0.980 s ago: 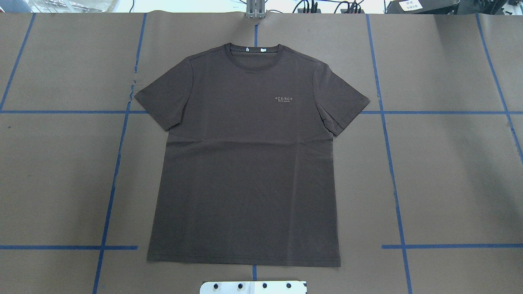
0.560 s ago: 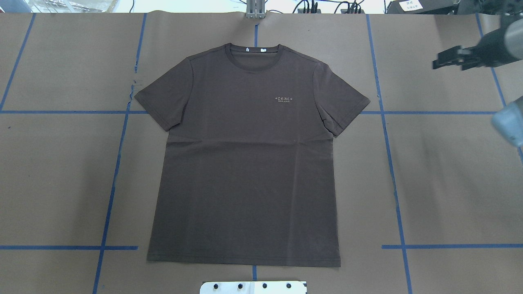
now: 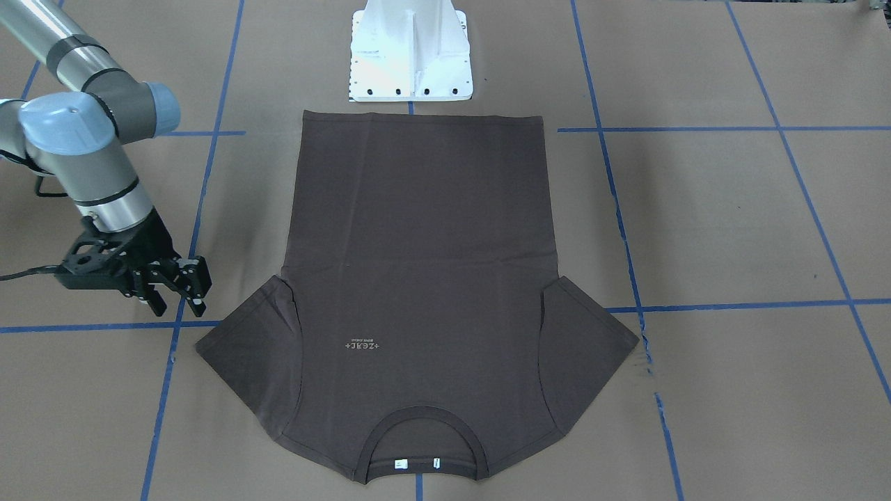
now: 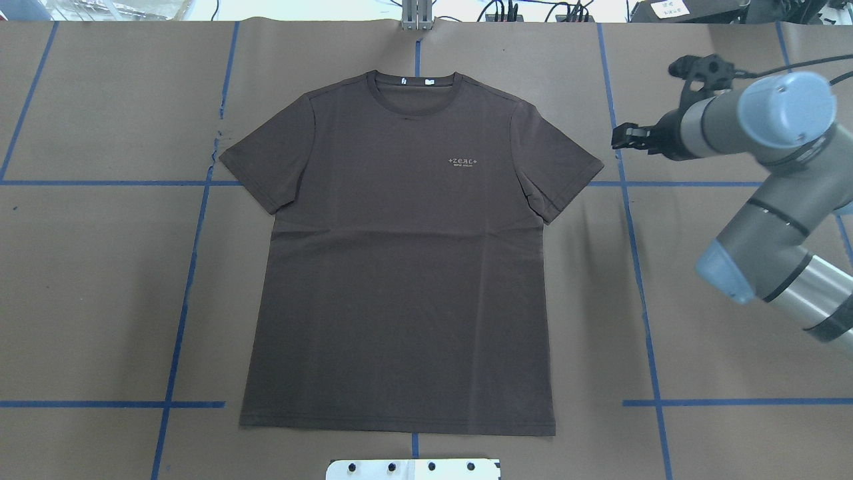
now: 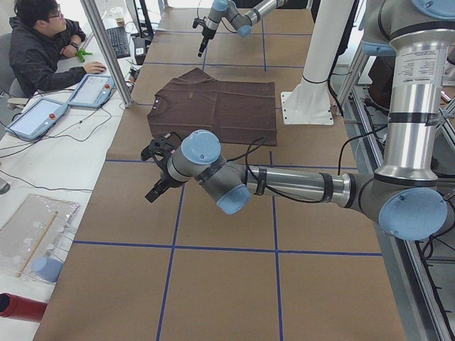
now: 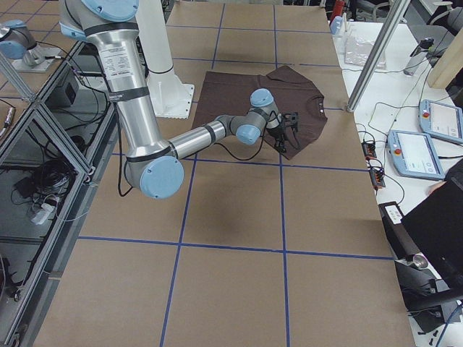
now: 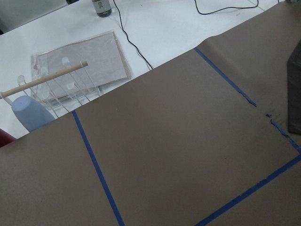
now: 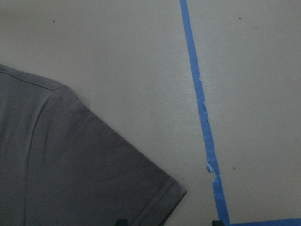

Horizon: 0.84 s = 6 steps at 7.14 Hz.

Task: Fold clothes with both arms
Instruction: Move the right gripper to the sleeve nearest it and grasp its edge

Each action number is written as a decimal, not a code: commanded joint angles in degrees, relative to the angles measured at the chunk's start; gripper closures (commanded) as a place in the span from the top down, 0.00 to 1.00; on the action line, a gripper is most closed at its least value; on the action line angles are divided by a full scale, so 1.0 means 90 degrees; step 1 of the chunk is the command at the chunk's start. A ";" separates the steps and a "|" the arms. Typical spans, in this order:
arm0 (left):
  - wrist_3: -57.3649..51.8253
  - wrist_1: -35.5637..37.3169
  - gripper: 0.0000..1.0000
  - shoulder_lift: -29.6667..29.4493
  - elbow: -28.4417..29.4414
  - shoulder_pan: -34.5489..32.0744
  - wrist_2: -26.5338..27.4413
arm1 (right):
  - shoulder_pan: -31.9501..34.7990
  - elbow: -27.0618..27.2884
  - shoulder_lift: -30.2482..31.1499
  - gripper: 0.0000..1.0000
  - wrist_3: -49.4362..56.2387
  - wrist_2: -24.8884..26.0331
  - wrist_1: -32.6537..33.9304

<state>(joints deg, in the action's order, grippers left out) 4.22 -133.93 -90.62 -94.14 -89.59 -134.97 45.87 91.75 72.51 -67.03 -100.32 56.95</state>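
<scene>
shirt: T-shirt [image 4: 400,267] lay flat and face up mid worktop [image 4: 100,300]; collar [image 4: 413,93] at 12 o'clock, hem at 6 o'clock by the base plate [image 4: 413,469]; both sleeves spread, no fold in it
right claw: right claw [image 3: 177,296] released, jaws apart, empty; sat just beside the tip of the right sleeve [image 4: 566,167], about 2 o'clock from the shirt's centre in the overhead view; clear of the cloth
left claw: left claw [image 5: 153,190] well apart from the shirt, out toward 9 o'clock; only the side camera showed it, so can't tell if released or clenched; its wrist cam saw bare paper, blue tape [image 7: 94,160] and a dark sliver at the frame edge, probably the other sleeve
step: approach, by my read; nothing grasped, folding not started
next: right claw likely needs to drop and pinch the sleeve or shoulder edge; left claw has to close in on the mirror point first, so both lift together
risk: thin cotton lying flat on paper, so a shallow pinch could slip off or catch one layer only
</scene>
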 commanded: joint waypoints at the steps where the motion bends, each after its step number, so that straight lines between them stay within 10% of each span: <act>1: -0.0010 -0.0011 1.00 0.0000 0.0001 0.0004 -0.0003 | -0.0184 -0.0708 -0.0477 0.64 -0.0004 0.0335 -0.0019; 6: -0.0010 -0.0011 1.00 0.0000 0.0001 0.0004 -0.0003 | -0.0223 -0.1102 -0.0567 0.62 0.0036 0.0668 -0.0010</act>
<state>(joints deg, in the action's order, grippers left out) 4.13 -133.97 -90.60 -94.13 -89.56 -135.00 43.99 82.38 67.45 -66.75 -94.76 56.89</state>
